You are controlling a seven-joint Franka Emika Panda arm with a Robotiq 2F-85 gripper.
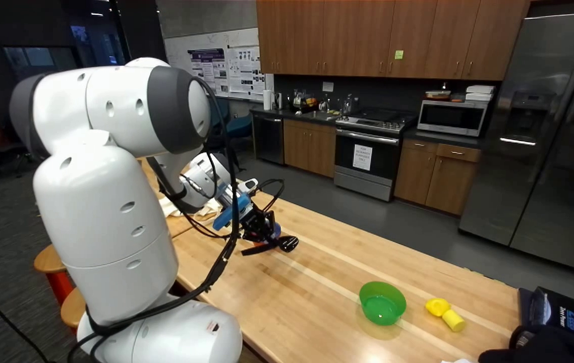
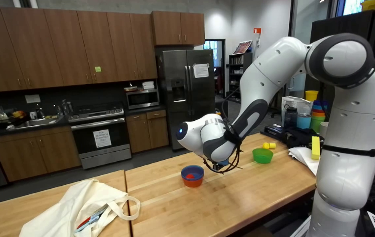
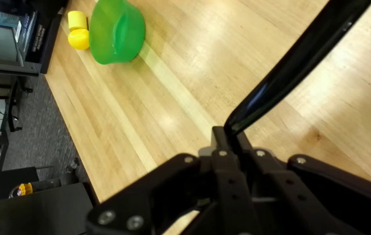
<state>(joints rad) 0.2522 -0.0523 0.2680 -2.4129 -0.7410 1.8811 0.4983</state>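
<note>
My gripper [image 3: 231, 138] is shut on a glossy black spoon-like utensil [image 3: 289, 71], which slants up to the right in the wrist view. In an exterior view the gripper [image 1: 268, 236] holds this utensil [image 1: 288, 244] low over the wooden table. A blue bowl [image 2: 194, 169] sits in an orange-red bowl [image 2: 193, 183], with a red round thing [image 2: 190, 176] inside. In the exterior view from behind the arm, the gripper partly hides the blue bowl [image 1: 277, 230]. A green bowl [image 1: 382, 306] stands farther along the table; it also shows in the wrist view [image 3: 120, 36].
A yellow round piece [image 1: 438, 306] and a yellow cylinder [image 1: 453, 320] lie beside the green bowl. A cream cloth bag [image 2: 75, 207] lies across the table seam. A black box [image 1: 564, 317], dark cloth, cups and a yellow block [image 2: 315, 148] are at the far end.
</note>
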